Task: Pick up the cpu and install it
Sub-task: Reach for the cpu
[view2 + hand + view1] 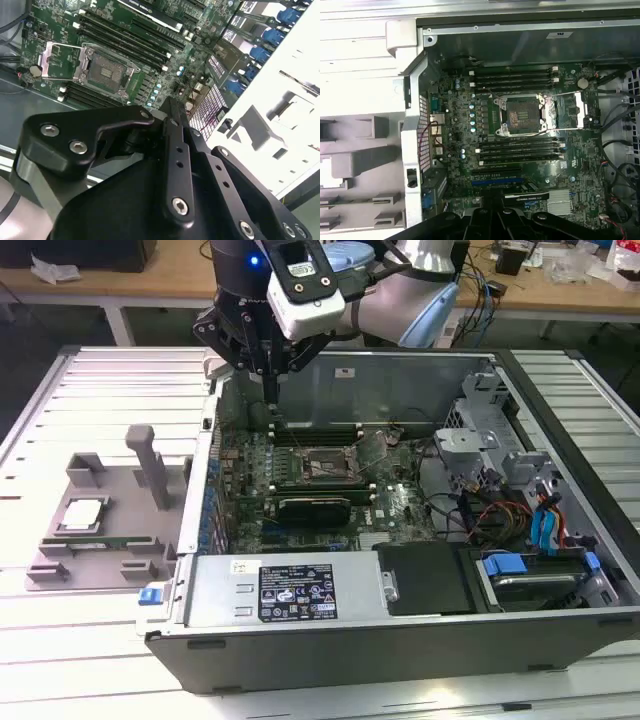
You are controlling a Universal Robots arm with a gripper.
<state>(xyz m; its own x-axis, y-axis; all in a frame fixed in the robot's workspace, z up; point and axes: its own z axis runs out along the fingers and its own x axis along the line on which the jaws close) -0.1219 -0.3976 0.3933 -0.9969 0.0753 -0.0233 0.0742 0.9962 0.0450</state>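
Note:
The cpu (pixel 83 513), a small square chip with a silver top, lies flat on a grey holder (pixel 50 565) outside the case, at the exterior view's left. My gripper (pixel 270 392) hangs over the back left corner of the open computer case (pixel 400 630), well apart from the cpu, with its fingers together on nothing. The motherboard's cpu socket (pixel 318 466) stands bare with its metal lid (pixel 370 448) swung up. In both wrist views the socket (pixel 107 70) (pixel 520 116) lies below my gripper (pixel 170 106) (pixel 492 214).
A narrow green memory stick (pixel 100 543) and a tall grey post (pixel 150 472) share the holder with the chip. Memory slots (pixel 517 147) flank the socket. Cables, drive bays and blue clips (pixel 545 525) crowd the case's right side.

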